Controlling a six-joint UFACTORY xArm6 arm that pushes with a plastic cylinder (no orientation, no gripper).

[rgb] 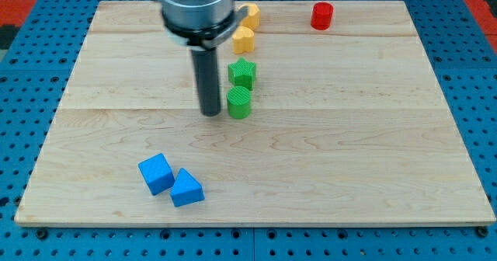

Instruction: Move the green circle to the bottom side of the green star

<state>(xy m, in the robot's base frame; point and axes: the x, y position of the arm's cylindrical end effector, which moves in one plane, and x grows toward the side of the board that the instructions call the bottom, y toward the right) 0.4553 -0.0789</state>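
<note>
Two yellow blocks (246,28) and a red cylinder (321,16) sit near the wooden board's (373,137) top; two blue blocks (171,181) touch at bottom left.

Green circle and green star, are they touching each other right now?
Cannot tell. In the camera view the green circle sits directly below the green star, edges overlapping, no clear gap.

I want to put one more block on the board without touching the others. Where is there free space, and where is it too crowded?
Free: the view's right half, below the red cylinder; the left strip above the blue cube and blue triangle. Crowded: top centre, where two yellow blocks, green star, green circle line up, my tip just left of the circle.
</note>
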